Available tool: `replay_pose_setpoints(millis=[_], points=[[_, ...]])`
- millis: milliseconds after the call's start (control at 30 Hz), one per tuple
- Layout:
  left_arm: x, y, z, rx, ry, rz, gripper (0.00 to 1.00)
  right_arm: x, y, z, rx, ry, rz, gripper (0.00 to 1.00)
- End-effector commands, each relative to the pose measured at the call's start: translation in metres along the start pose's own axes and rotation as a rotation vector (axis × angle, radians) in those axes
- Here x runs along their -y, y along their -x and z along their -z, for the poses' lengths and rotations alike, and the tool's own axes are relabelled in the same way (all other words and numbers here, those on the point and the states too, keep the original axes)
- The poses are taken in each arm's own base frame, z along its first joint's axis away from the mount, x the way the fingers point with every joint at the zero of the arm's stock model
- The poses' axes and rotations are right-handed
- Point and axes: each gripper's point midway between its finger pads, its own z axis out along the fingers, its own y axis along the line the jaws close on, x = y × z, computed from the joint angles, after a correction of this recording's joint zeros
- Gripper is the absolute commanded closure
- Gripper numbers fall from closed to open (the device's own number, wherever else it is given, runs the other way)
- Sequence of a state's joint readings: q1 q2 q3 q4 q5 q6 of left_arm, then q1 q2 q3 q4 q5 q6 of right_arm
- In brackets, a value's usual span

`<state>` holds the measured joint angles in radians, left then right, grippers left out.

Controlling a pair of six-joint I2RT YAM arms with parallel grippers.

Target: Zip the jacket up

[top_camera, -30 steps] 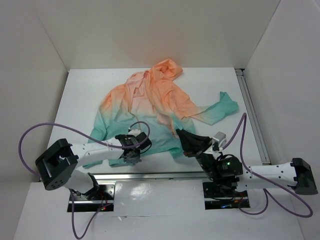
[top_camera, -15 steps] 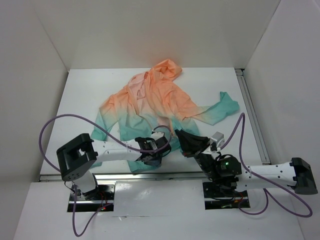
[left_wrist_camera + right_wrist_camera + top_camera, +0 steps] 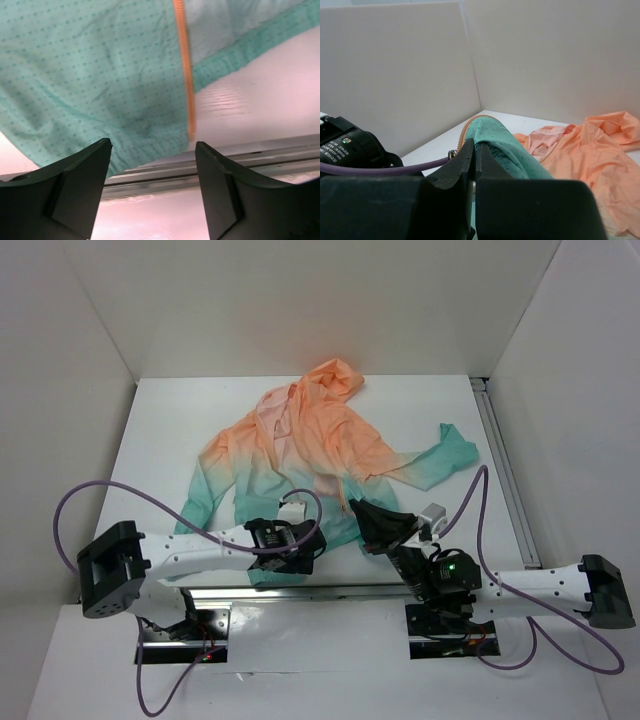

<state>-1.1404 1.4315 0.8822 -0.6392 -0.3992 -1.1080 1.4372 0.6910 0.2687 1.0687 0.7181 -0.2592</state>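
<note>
The jacket [image 3: 300,445] lies spread on the white table, peach hood at the far end, teal hem near the front edge. My left gripper [image 3: 285,552] hovers open over the hem's left front panel with nothing between its fingers. In the left wrist view the teal fabric [image 3: 100,75] and the orange zipper tape [image 3: 184,65] lie just beyond the open gripper [image 3: 152,145]. My right gripper [image 3: 358,510] is shut on the hem's other front corner, lifted high. In the right wrist view the gripper [image 3: 476,145] pinches teal cloth [image 3: 500,137] edged with zipper tape, a small metal pull [image 3: 451,154] beside it.
An aluminium rail [image 3: 300,590] runs along the table's front edge, just below the hem [image 3: 260,157]. Another rail [image 3: 502,465] lines the right side. White walls enclose the table on three sides. Purple cables [image 3: 90,490] loop off both arms.
My left gripper has opened and let go of the hem. It swung right along the hem, then back left a little. The hem's left panel is bunched closer to the right gripper, which stayed put.
</note>
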Motion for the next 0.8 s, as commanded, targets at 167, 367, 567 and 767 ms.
replay_pose_setpoints(millis=[167, 367, 567, 767], points=[[-0.019, -0.014, -0.012, -0.033, 0.107, 0.019, 0.26, 0.001, 0.007, -0.002, 0.015, -0.007, -0.013, 1.0], [-0.02, -0.024, -0.014, -0.076, 0.114, 0.059, 0.3, 0.001, 0.007, -0.002, 0.015, -0.007, -0.013, 1.0], [-0.011, -0.027, -0.018, -0.112, 0.119, 0.064, 0.3, 0.001, 0.007, -0.002, 0.015, -0.007, -0.022, 1.0], [-0.001, -0.024, -0.015, -0.122, 0.074, 0.079, 0.3, 0.003, 0.009, 0.0, 0.023, -0.009, -0.029, 1.0]])
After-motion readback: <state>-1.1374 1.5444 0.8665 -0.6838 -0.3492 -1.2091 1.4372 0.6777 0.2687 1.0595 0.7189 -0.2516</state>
